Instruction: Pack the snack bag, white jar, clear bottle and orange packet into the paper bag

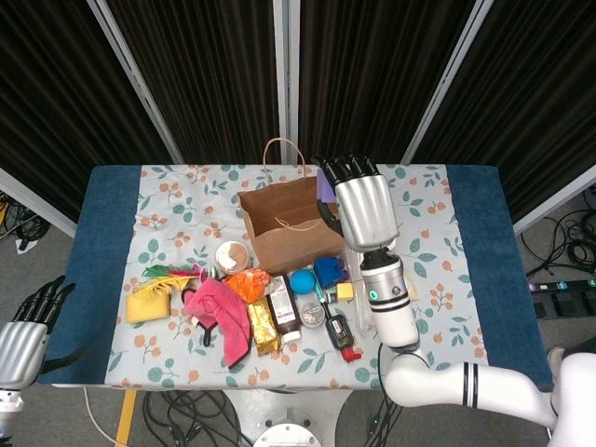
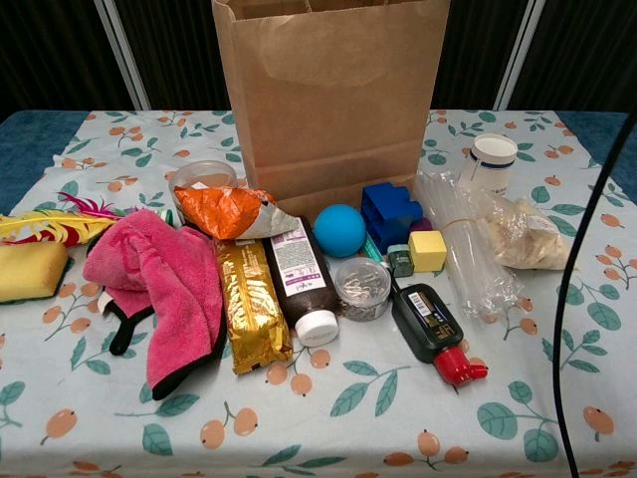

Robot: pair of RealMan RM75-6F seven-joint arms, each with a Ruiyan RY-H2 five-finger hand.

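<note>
The brown paper bag stands open at the table's back middle. My right hand hovers at the bag's right rim, gripping a purple block. In the chest view the clear snack bag, the white jar and the clear bottle lie right of the paper bag, and the orange packet lies at its left front. My right forearm hides the jar and the snack bag in the head view. My left hand hangs off the table's near left corner, its fingers apart and holding nothing.
In front of the bag lie a pink cloth, a gold packet, a brown bottle, a blue ball, a blue block, a yellow cube and a black bottle. A yellow sponge is at far left.
</note>
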